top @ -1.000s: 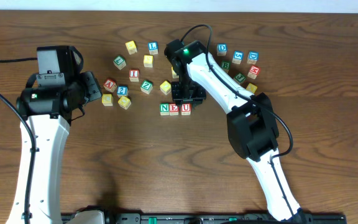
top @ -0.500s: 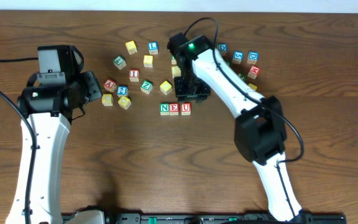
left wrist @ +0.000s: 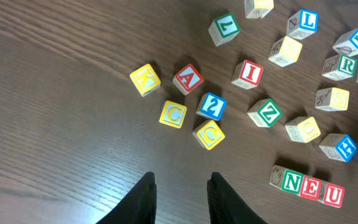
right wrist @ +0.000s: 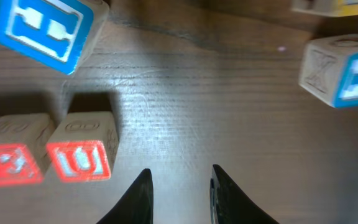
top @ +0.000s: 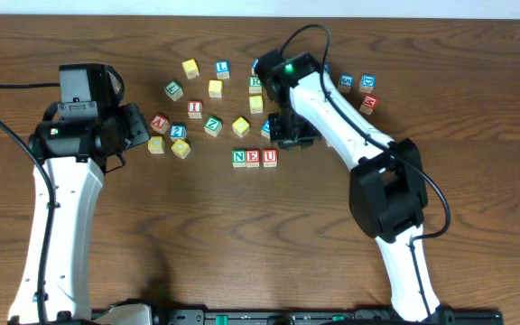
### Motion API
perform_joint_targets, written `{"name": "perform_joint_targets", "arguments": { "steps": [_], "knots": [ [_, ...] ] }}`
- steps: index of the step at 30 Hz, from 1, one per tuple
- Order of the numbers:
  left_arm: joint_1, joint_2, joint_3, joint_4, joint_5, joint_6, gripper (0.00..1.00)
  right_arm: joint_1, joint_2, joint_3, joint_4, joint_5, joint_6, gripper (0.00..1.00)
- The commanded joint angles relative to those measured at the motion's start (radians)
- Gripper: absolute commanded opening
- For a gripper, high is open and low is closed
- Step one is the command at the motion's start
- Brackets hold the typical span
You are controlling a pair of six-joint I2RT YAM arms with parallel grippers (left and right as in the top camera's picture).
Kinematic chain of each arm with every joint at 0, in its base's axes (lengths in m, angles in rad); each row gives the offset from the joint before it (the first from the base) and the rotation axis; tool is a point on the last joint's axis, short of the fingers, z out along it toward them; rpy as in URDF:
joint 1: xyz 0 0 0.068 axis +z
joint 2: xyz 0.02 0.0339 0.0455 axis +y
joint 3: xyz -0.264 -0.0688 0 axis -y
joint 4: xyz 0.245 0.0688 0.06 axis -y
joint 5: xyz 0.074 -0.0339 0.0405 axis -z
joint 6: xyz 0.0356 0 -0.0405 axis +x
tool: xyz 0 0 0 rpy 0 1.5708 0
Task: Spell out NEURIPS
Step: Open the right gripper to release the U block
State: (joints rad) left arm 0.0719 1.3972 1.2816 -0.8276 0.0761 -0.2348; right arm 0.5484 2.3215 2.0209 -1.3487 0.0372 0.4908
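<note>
Wooden cubes lettered N, E, U (top: 255,157) form a row mid-bench, N and E touching, U slightly apart, a blue-lettered H cube (right wrist: 42,28) just behind toward the far edge; right gripper (right wrist: 178,180) and left gripper (left wrist: 180,186) both gape, empty.

I read N (top: 239,157) and E (top: 254,157) touching, U (top: 270,157) slightly apart, in a straight row, faces up, N green, U red. R (top: 255,84), green-lettered, sits upright at 12 o'clock from E, well apart. I (top: 195,108), red-lettered, lies between 10 and 11 o'clock from N.
</note>
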Motion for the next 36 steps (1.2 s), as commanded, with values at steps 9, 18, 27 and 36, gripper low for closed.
{"name": "perform_joint_targets", "arguments": {
  "steps": [9,18,27,36],
  "knots": [
    [0.003,0.004,-0.002,0.002,-0.005,0.006,0.28,0.042,-0.006,-0.105,0.128,-0.072,0.002,0.27],
    [0.003,0.004,-0.003,0.002,-0.005,0.006,0.27,0.048,-0.006,-0.105,0.154,-0.1,0.003,0.31],
    [0.003,0.004,-0.002,0.003,-0.005,0.006,0.28,0.043,-0.016,-0.081,0.134,-0.1,-0.018,0.3],
    [0.003,0.004,-0.002,0.001,-0.005,0.006,0.27,0.033,-0.044,-0.017,0.149,-0.09,-0.043,0.29]
  ]
}}
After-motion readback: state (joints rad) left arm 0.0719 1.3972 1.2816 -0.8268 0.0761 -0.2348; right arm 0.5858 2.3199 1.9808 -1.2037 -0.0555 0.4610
